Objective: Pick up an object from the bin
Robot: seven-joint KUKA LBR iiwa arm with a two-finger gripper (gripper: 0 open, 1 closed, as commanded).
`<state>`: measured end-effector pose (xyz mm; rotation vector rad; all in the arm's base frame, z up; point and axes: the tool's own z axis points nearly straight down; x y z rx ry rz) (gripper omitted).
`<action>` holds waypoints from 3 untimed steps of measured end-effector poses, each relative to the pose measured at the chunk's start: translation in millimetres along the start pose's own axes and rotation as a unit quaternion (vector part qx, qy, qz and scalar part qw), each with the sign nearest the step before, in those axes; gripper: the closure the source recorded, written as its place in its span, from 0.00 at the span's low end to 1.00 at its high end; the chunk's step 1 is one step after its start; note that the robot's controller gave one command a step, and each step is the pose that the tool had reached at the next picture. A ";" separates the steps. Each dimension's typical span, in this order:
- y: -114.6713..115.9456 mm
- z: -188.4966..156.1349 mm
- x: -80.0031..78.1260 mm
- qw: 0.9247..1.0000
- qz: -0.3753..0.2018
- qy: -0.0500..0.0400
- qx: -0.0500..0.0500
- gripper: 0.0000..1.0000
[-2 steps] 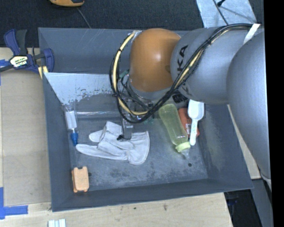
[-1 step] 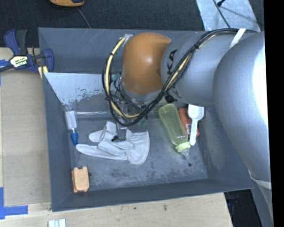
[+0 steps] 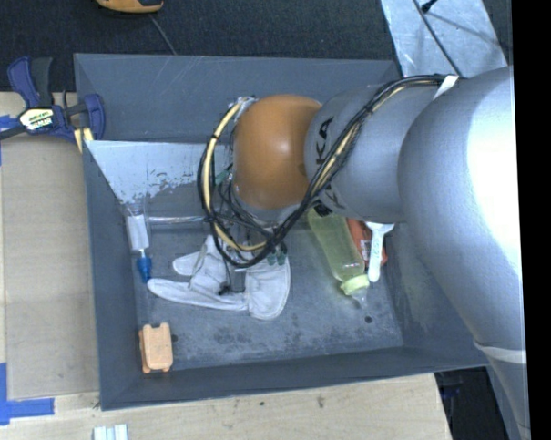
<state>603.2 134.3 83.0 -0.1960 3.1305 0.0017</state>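
Note:
My gripper (image 3: pixel 234 281) is low in the middle of the bin, under the arm's wrist, right on top of a crumpled white cloth (image 3: pixel 265 292). The cloth spreads out to the left and right beneath it on the bin floor. Whether the cloth is held cannot be made out. A pale yellow-green bottle (image 3: pixel 337 249) lies just to the right of the gripper, partly under the arm.
A red and white thing (image 3: pixel 369 243) lies beside the bottle on its right. A clear tube with a blue tip (image 3: pixel 139 242) lies by the left wall. A small tan block (image 3: pixel 156 347) sits in the front left corner. The arm covers the bin's right side.

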 end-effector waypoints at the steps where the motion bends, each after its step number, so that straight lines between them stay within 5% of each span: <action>1: 10.1 7.4 -14.1 0.999 -0.038 -0.006 0.000 1.00; 2: 10.1 7.5 -14.1 0.999 -0.038 -0.006 0.000 1.00; 3: 21.5 -172.0 -16.5 0.998 -0.059 -0.004 0.000 1.00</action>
